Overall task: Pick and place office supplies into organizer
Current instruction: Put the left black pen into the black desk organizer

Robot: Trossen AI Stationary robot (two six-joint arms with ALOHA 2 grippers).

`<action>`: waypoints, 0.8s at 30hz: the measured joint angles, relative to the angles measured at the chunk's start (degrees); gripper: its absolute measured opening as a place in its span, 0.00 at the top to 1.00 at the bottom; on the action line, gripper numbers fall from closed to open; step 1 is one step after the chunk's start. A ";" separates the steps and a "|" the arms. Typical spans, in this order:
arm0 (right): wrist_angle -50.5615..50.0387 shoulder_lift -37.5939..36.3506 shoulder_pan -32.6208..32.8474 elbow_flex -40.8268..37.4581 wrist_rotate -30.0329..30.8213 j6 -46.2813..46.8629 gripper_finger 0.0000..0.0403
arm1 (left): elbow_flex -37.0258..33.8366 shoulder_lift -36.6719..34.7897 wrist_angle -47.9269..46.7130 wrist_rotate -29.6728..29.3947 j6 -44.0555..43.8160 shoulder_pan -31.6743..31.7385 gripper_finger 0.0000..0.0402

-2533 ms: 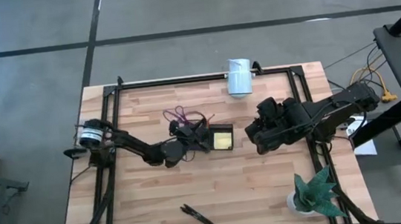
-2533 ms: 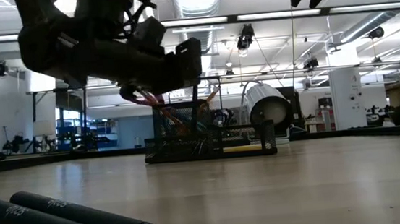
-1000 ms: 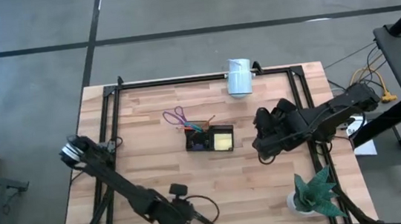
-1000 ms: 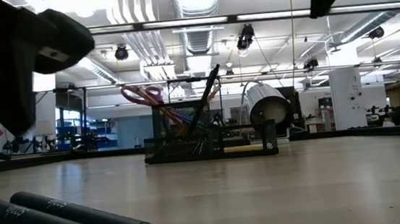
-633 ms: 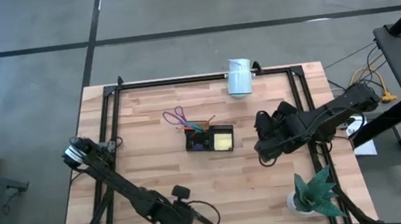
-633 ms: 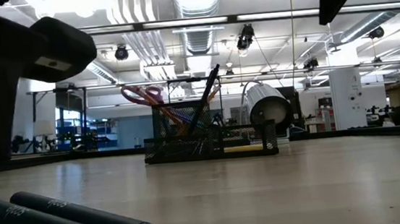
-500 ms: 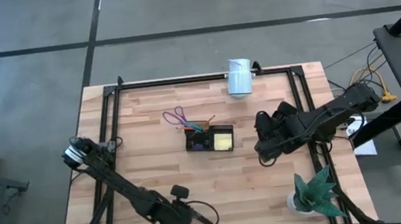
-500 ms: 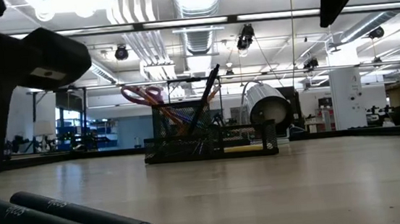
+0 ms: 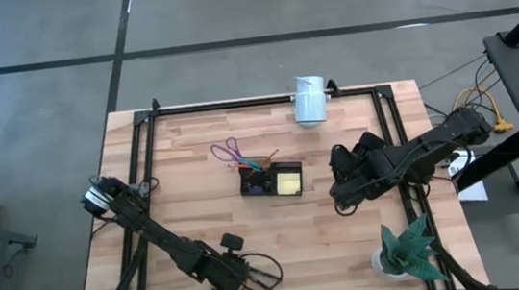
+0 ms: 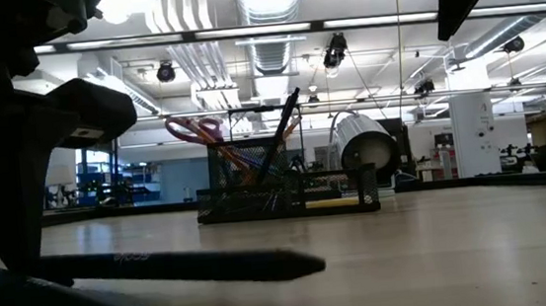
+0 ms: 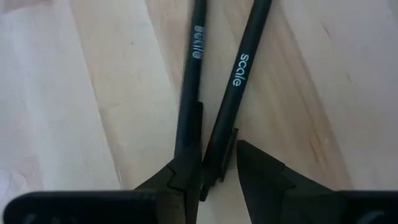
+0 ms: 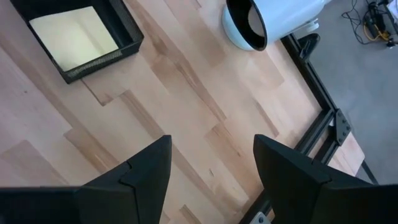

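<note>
**A:** Two pens are all that's left loose, as far as I can see. Run me through things from the biggest down.

**B:** Biggest is the organizer (image 9: 271, 179), at the middle of the worktop (image 9: 200, 219) in the high view. It is stiff black mesh, and you leave it where it is. The purple-handled scissors (image 9: 228, 152) stand in it, with their handles leaning toward the upper left. The yellow sticky-note pad (image 9: 289, 180) lies flat in its right compartment.

**A:** And the pens?

**B:** Both black pens are at the lower centre of the high view, well apart from the organizer. They lie almost touching at the near ends and spread apart farther out. Your left tool (image 11: 217, 171) is down over them. One pen (image 11: 252, 43) ends inside the tool. The other (image 11: 194, 56) runs just beside it, along one side.

**A:** Is it pinched?

**B:** I cannot tell whether the tool is squeezing the pen or only straddling it. Your right tool (image 12: 211, 168) hangs spread and empty, right of the organizer.

**A:** How will a pen handle?

**B:** I'd judge it light and rigid, with a smooth round barrel that is likely to roll or swivel. You are near one end, so expect the long end to droop and swing. Taking it nearer mid-barrel would steady it. Watch that the neighbouring pen doesn't come along too.
</note>
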 joint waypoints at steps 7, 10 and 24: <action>0.03 0.00 -0.02 0.00 0.24 0.00 0.46 | 0.09 1.68 0.98 3.47 0.03 0.13 0.79; 0.09 0.00 -0.02 0.00 0.33 0.03 0.46 | 0.23 3.37 0.84 4.87 0.39 0.22 0.79; 0.22 0.00 -0.02 -0.02 1.70 0.66 0.46 | 0.88 1.67 -7.98 8.40 1.64 0.75 0.98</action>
